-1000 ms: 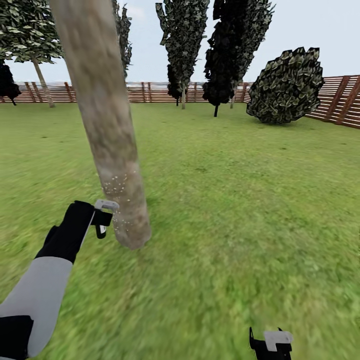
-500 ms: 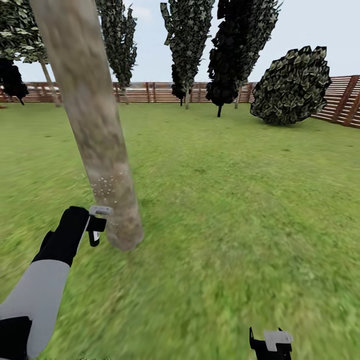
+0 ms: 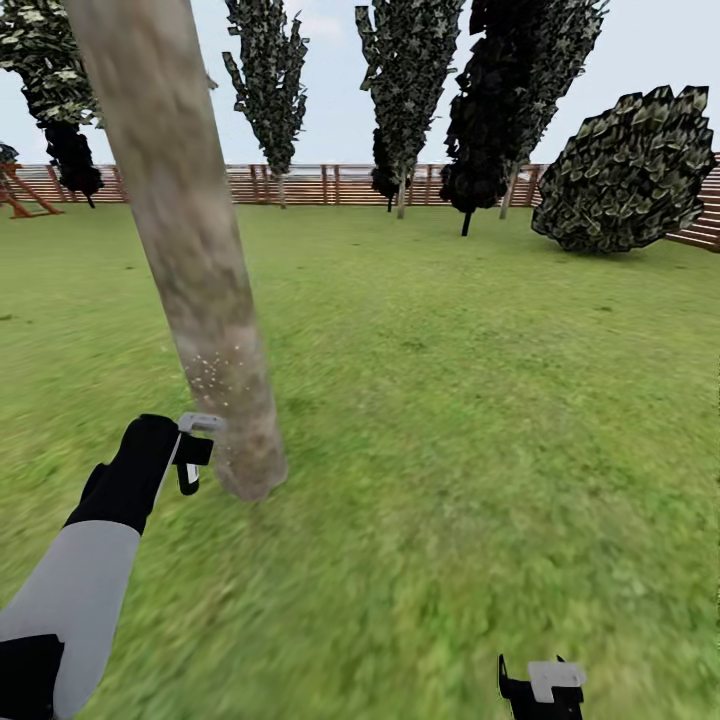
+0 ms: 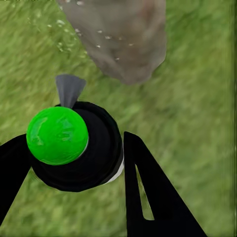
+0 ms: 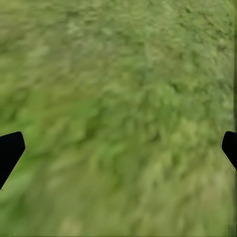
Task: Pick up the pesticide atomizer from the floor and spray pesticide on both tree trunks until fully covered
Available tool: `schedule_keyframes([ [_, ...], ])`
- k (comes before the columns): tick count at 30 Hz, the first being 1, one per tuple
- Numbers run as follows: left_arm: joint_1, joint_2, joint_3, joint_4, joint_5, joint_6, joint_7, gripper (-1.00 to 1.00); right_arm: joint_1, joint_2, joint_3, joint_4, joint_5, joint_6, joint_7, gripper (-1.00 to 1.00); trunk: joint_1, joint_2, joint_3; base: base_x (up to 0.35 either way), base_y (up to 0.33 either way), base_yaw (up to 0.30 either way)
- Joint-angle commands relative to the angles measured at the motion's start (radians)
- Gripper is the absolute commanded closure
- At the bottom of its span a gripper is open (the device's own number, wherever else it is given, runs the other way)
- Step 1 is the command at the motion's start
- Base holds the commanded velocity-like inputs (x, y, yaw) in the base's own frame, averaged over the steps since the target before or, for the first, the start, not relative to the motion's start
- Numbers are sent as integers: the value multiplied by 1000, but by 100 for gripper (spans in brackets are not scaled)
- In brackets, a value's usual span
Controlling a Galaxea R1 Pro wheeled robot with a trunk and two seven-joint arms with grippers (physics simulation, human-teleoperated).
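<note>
Garden: the garden (image 3: 450,400) is a big green lawn with a brown slat fence (image 3: 330,185) at the far end.
Far plants: thin dark trees (image 3: 410,90) and a round bush (image 3: 630,170) stand by the fence, well apart from the robot. These are not the ones to spray.
Tree trunk: a thick grey-brown tree trunk (image 3: 190,250) stands close in front, on the robot's left side. It looks tilted in the head view. Small white dots (image 3: 210,375) sit low on the bark, and I think they are spray drops. The upper bark shows no dots, so I judge this trunk is not fully covered yet.
Left arm: the left arm (image 3: 90,560) reaches out toward the low part of the trunk, likely so the spray can hit it.
Left tool: the left tool (image 4: 74,163) pinches the pesticide atomizer (image 4: 76,148), one black finger (image 4: 153,197) on each side of it.
Atomizer: it has a black body, a bright green round top (image 4: 57,135) and a grey nozzle (image 4: 69,90). The nozzle points at the foot of the trunk, which is near but not touching.
Right tool: the right tool (image 5: 118,148) hangs low over bare grass with its fingers spread wide and nothing between them. It looks like it is just waiting.
Writing: I see no words or labels on anything.
</note>
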Motion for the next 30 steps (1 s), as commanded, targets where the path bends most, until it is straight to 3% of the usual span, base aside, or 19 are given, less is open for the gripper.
schedule_keyframes([
  [1,0,0,0,0,-1,0,0,100,0,0,0,0,0,0,0,-100,0,0,0,97,-274,1],
  [8,1,2,1,1,-1,0,0,100,0,0,0,0,0,0,0,-100,0,0,0,86,-274,22],
  [10,26,5,4,1,-1,-3,0,100,0,0,0,0,0,0,0,-100,0,0,0,17,-274,227],
  [14,98,9,74,1,-1,-14,0,100,-1,0,0,0,0,0,0,-100,0,0,0,41,-274,271],
  [17,107,26,93,1,-1,-15,2,100,0,0,0,0,0,0,0,-100,0,0,0,120,-274,247],
  [30,110,34,93,36,-1,-17,2,100,0,0,0,0,0,0,0,-100,0,0,0,187,-211,12],
])
